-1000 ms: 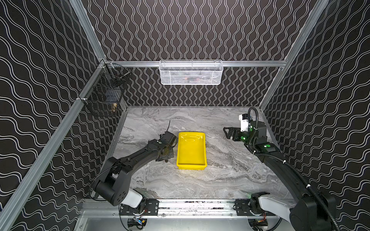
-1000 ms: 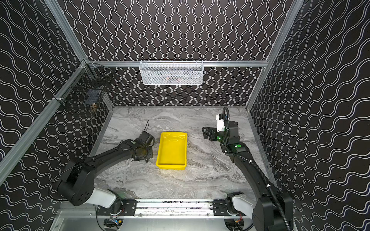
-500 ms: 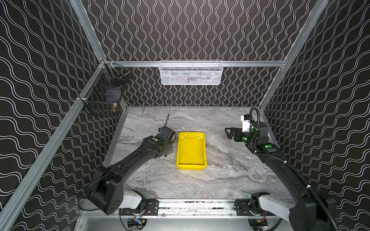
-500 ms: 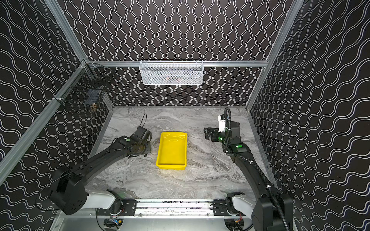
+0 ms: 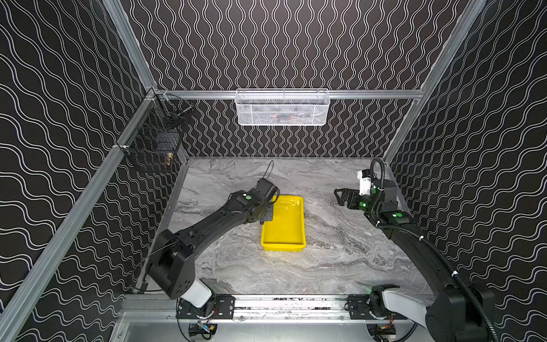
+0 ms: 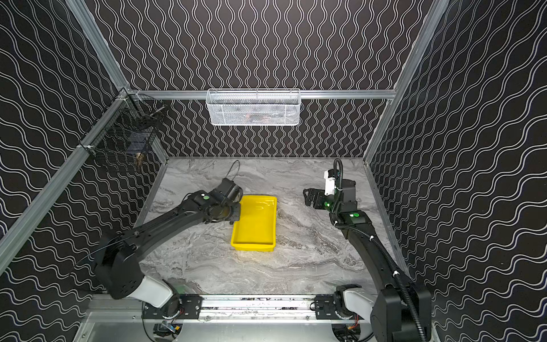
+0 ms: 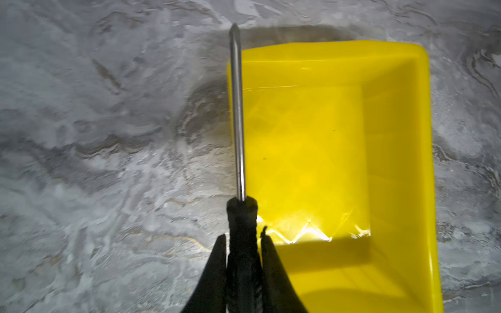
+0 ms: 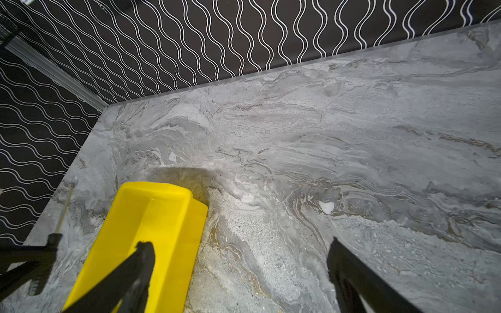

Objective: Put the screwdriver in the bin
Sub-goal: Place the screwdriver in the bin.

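The left pincer [image 7: 243, 244] is hanging over the table [image 5: 340, 266], above the bin's [image 7: 401, 162] left rim. The screwdriver [image 7: 238, 130] is sticking out ahead of this pincer, running along that rim, with its tip past the bin's far end. The bin is sitting just right of this pincer. The right pincer [image 8: 238, 260] is hovering well right of the bin [image 5: 284, 234], apart from it.
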{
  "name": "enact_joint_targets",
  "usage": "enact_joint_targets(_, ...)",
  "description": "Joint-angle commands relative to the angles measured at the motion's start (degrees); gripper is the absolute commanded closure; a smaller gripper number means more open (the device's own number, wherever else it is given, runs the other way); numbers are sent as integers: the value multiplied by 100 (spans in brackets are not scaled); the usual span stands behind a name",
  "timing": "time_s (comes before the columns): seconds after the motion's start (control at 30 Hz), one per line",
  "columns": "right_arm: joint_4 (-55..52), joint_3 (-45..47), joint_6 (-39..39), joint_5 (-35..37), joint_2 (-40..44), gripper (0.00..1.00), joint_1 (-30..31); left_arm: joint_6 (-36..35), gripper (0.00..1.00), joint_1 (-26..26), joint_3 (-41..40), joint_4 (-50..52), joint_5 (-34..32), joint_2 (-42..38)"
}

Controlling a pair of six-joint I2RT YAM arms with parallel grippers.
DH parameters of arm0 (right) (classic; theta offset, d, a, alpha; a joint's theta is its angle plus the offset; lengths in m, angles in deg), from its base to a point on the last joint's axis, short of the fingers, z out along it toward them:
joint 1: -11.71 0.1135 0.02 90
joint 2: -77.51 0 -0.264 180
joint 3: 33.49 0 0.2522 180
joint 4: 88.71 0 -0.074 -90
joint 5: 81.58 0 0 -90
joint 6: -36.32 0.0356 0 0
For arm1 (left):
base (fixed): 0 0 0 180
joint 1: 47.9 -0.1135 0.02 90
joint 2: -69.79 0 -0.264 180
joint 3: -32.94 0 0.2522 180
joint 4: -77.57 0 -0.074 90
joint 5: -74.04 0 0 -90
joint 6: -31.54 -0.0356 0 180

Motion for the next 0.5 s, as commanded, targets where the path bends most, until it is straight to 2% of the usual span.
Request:
enact_joint_targets(0.0,-61,-55,-42,-26,73,1,-28,-101,100,254,235,-37,69,294)
enact_joint_targets(0.2,-114,-27,-86,-77,113,1,-167,-92,100,593,554,-103,270,913)
enact_joint_targets(0.47,-51,34,-170,-145,49,1,-299,-50,100,695,464,-360,587,1387)
